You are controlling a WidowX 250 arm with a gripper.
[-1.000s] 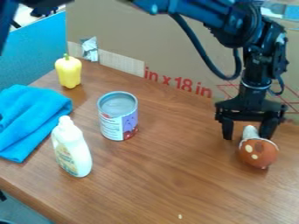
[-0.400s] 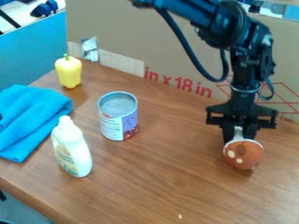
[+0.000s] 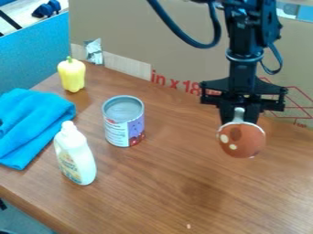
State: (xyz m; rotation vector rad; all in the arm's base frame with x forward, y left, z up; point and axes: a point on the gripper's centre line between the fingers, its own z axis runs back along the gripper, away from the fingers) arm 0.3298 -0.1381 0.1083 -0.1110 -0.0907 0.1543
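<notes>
Black pincer point(image 3: 240, 118)'s clamped on one brown toy mushroom point(image 3: 242, 139), plus one can point(image 3: 124, 121), one bottle point(image 3: 74, 154) and one yellow pepper point(image 3: 71, 75) on the bench point(image 3: 153, 189).

This looks like a robotics lab or a similar test space, perhaps in an office: a robot arm point(image 3: 245, 50) hangs over a wood-grain table point(image 3: 165, 183), with cardboard point(image 3: 183, 45) propped as a backdrop and a blue panel point(image 3: 36, 50) alongside. A can point(image 3: 124, 121), bottle point(image 3: 74, 155) and cloth point(image 3: 36, 121) stand or lie spaced apart.
</notes>
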